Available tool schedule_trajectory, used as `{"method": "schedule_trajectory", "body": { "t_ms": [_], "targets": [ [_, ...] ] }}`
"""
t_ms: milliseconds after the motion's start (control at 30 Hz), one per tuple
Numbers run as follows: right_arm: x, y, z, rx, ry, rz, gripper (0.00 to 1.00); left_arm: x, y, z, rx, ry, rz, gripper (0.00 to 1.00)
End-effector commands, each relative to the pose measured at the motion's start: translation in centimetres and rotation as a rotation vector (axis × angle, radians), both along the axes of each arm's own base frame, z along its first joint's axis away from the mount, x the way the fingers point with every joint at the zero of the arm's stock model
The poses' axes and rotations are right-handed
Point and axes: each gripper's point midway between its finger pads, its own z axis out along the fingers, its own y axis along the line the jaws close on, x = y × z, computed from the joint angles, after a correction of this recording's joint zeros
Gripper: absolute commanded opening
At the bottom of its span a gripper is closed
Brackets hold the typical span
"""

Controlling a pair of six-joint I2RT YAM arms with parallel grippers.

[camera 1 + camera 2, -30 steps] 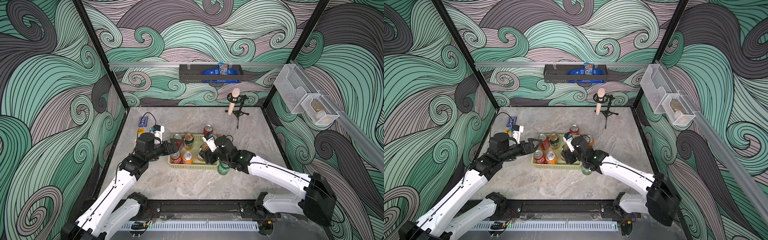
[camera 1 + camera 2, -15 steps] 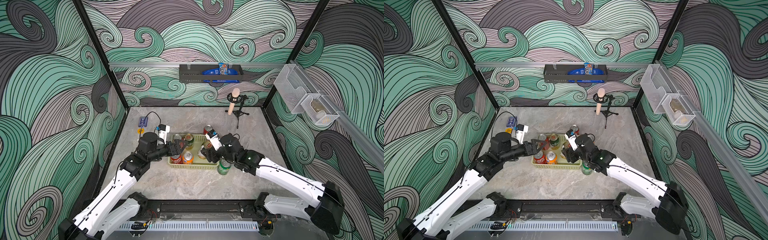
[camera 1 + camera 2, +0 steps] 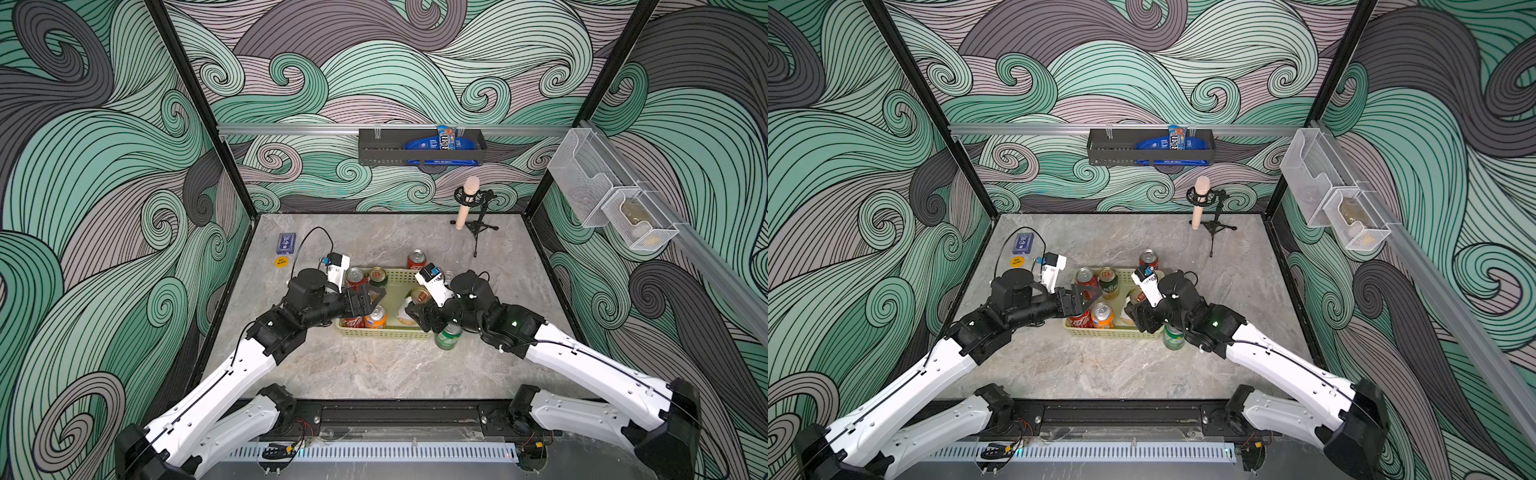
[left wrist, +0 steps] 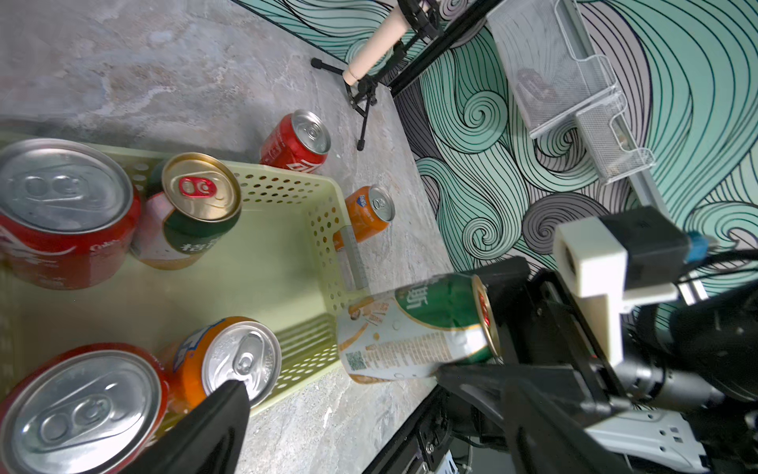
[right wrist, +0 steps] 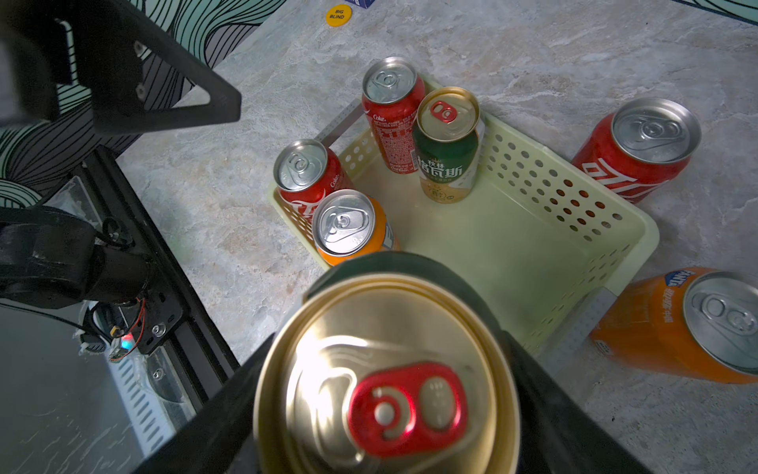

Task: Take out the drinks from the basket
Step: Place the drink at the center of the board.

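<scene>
Green-gold can [image 4: 410, 328], tilted at centre of both top views, is grasped by the right hand [image 3: 413, 314]; left hand [image 3: 368, 297] released.

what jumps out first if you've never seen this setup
The right gripper clamps a tilted green-gold can over the right end of the pale basket at mid-table. Four more cans stand at its left end, where the open left gripper hovers. Swirling teal wallpaper covers every wall.
</scene>
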Motion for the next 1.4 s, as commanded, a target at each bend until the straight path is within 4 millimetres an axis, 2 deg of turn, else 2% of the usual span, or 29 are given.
{"method": "schedule_trajectory", "body": {
  "t_ms": [0, 233, 400, 600, 1000, 1367],
  "targets": [
    [-1.0, 1.1, 4.7, 0.134, -0.082, 0.046, 0.61, 0.4, 1.1, 2.7, -0.027, -0.061, 0.071, 0.99],
    [-3.2, 1.4, 3.5, 0.136, -0.057, 0.091, 0.61, 0.7, 2.2, 2.5, -0.01, -0.065, 0.137, 0.99],
    [-4.6, 1.6, 2.6, 0.132, -0.041, 0.118, 0.61, 0.9, 3.8, 3.7, -0.023, -0.135, 0.216, 0.99],
    [-5.5, 1.8, 0.8, 0.093, -0.023, 0.134, 0.61, 1.2, 4.8, 3.5, 0.01, -0.153, 0.263, 0.99],
    [-6.0, 1.5, -4.2, 0.012, 0.021, 0.116, 0.61, 2.0, 6.0, 2.2, 0.084, -0.161, 0.327, 0.99],
    [-5.2, 1.4, -7.3, -0.049, 0.041, 0.07, 0.6, 2.1, 5.7, 0.2, 0.07, -0.146, 0.322, 0.99]
  ]
}}
